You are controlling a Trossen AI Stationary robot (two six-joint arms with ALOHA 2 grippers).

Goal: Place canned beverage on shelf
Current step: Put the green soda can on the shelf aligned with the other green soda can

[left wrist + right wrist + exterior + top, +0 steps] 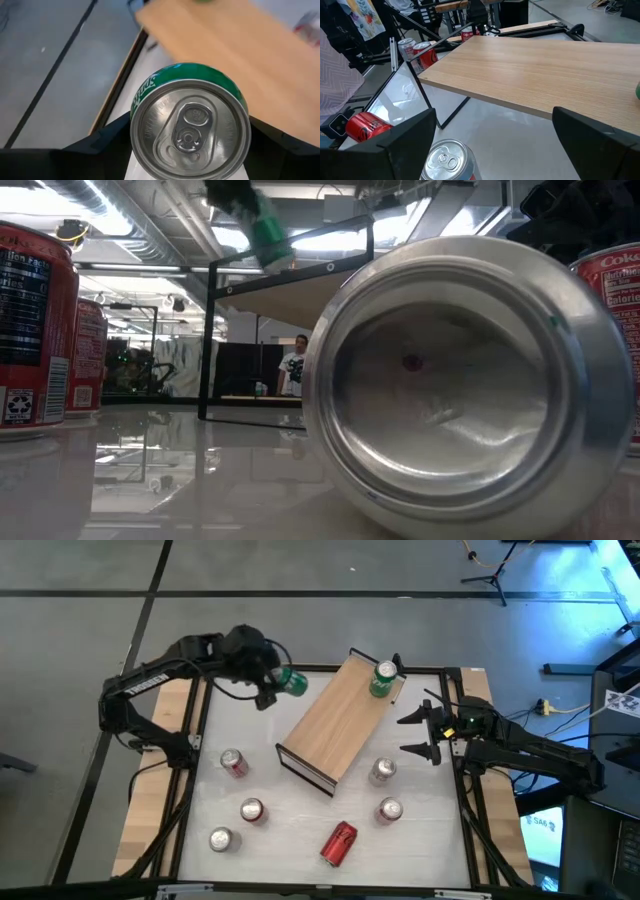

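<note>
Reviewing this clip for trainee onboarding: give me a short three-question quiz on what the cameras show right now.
1. True or false: the left gripper holds a green aluminium soda can.
2. How many cans stand on the light-wood shelf board with dark end frames? A) none B) one C) two
3. Fill in: the red cola can lying on its side rests on the white ____.

Key: 1 true. 2 B: one green can, at the far end. 3 table. The right gripper waits open beside the shelf.
</note>
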